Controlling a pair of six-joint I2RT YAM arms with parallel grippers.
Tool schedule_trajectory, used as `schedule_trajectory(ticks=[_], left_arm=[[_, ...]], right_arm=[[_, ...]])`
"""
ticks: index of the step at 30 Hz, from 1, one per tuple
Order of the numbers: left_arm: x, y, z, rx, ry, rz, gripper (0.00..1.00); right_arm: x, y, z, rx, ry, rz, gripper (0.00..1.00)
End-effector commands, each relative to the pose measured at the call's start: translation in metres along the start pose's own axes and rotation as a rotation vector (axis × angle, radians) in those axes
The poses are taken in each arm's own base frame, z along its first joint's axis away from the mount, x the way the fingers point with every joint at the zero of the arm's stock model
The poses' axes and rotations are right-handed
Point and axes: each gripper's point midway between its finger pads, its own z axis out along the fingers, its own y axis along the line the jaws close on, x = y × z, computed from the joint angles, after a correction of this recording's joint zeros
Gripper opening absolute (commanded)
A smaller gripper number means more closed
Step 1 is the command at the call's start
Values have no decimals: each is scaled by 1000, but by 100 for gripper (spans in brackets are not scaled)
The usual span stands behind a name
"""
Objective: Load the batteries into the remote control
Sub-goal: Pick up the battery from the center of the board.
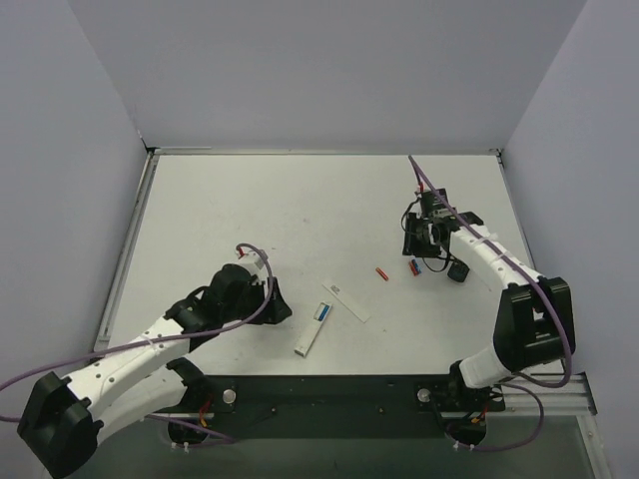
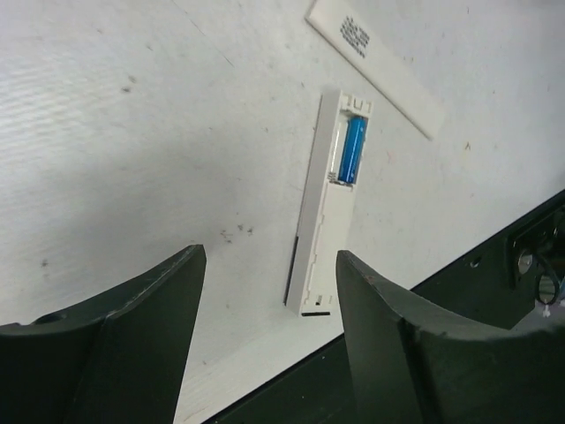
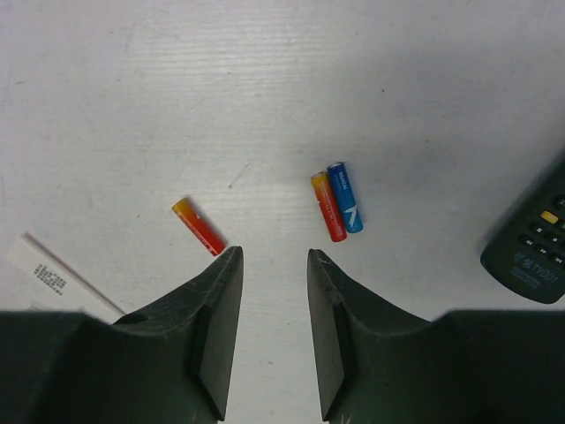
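Observation:
The white remote control (image 2: 320,221) lies back-up near the table's front edge, its compartment open with one blue battery (image 2: 353,150) seated in it; it also shows in the top view (image 1: 310,334). My left gripper (image 2: 271,256) is open and empty, just left of the remote (image 1: 278,302). A second blue battery (image 3: 346,196) lies on the table touching a red one (image 3: 327,207); another red battery (image 3: 199,226) lies apart to the left. My right gripper (image 3: 274,253) is open and empty, hovering just short of these batteries (image 1: 419,246).
The remote's loose white cover strip (image 1: 345,299) with a printed label lies between remote and batteries; it also shows in the left wrist view (image 2: 375,62). A black remote (image 3: 530,247) lies right of the batteries. The table's dark front rail (image 2: 459,291) runs close to the white remote.

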Motion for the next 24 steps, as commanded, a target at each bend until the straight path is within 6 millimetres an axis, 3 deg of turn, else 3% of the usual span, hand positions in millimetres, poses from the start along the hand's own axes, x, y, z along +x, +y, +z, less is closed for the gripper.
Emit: schedule_trajectory(ticks=[1, 5, 11, 24], left_arm=[[-30, 2, -22, 24, -99, 3, 73], [-59, 5, -47, 27, -177, 43, 75], [-87, 17, -75, -41, -276, 183, 75], [-92, 32, -70, -37, -302, 131, 75]], right_arm=[[-2, -22, 9, 57, 66, 38, 29], [1, -40, 21, 80, 145, 59, 28], [4, -46, 38, 76, 197, 65, 28], [11, -53, 59, 78, 262, 66, 18]])
